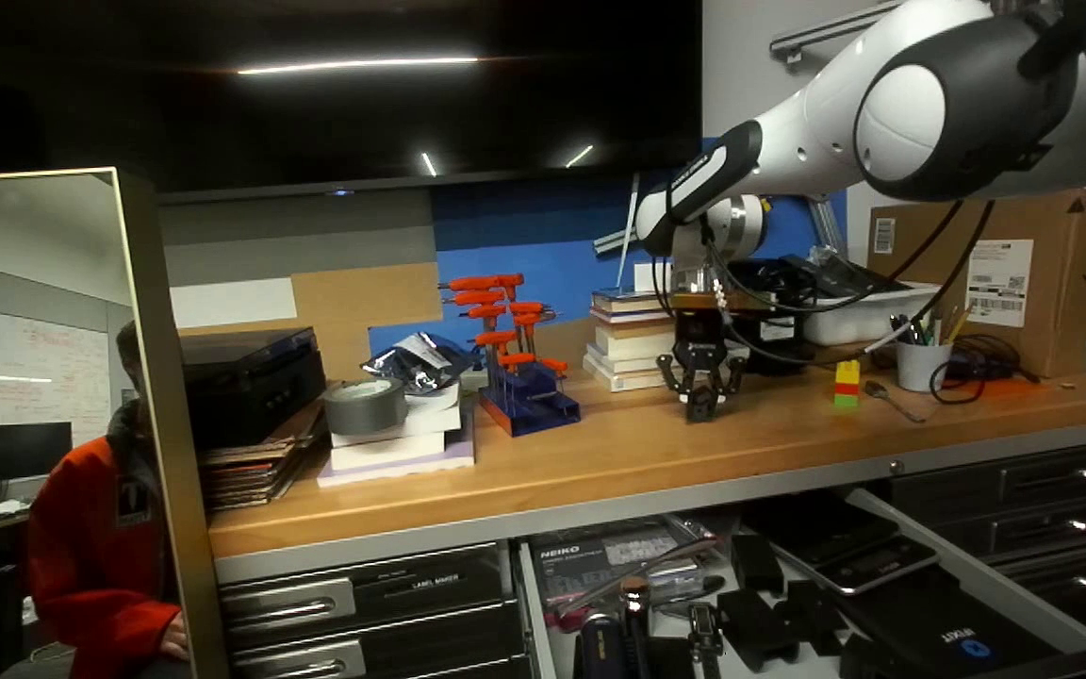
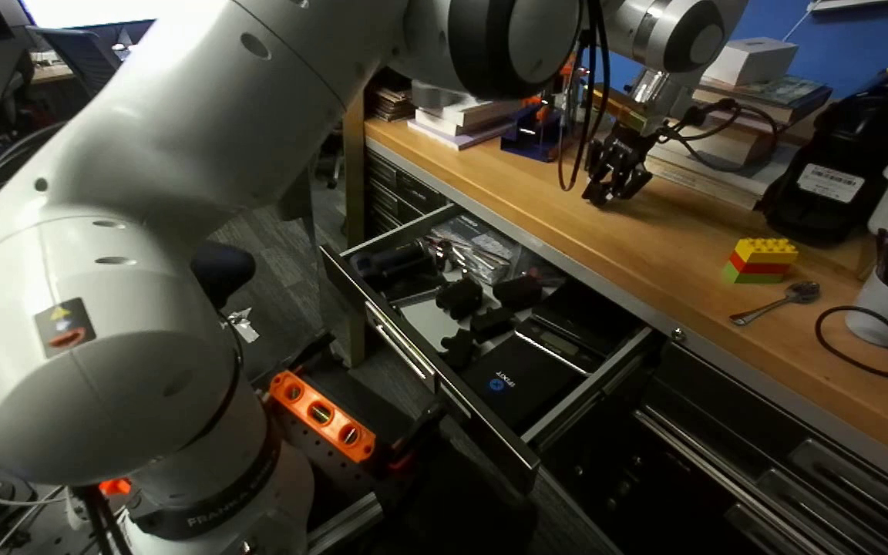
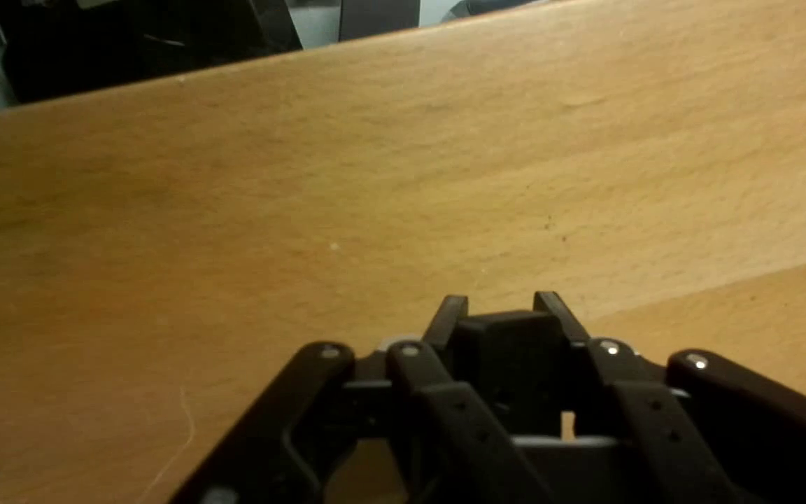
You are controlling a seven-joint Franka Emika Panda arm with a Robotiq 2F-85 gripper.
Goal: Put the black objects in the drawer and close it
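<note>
1. One black block (image 3: 508,357) sits clamped in the gripper (image 1: 701,401), over the bench (image 1: 600,453), back from its near edge; touching the wood or not, cannot tell.
2. In an exterior view the drawer (image 1: 977,576) stands open on the near side, lower than the gripper, most of it reaching right.
3. Block's long axis: cannot tell, gripper hides too much.
4. More black pieces (image 2: 517,291) lie in the drawer; unclear which count.
5. Likely next: lift, carry near past the edge, lower.
</note>
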